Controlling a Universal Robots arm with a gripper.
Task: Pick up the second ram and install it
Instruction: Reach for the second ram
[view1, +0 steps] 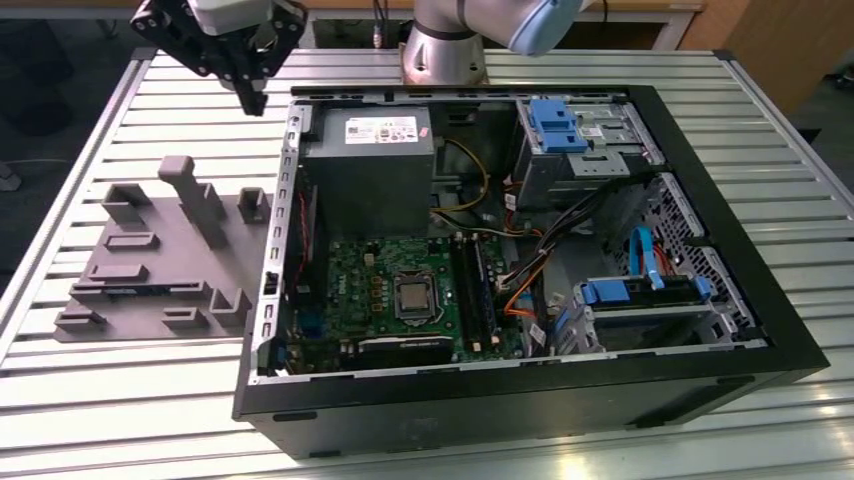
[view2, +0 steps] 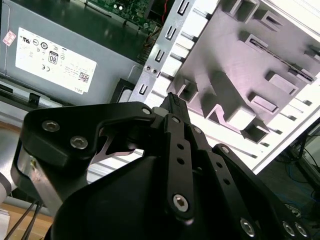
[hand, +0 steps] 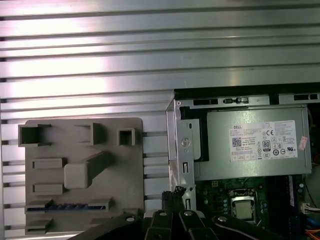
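Risk of collision: gripper (view1: 254, 103), jaws closed on nothing, hovers at 12 o'clock of tray (view1: 171, 262), ram (view1: 134, 290) slotted near its 7 o'clock; descending closed could jab ram's edge

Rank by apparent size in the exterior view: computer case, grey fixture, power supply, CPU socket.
1. computer case
2. grey fixture
3. power supply
4. CPU socket
The gaps are clear at every step, so there are no ties.
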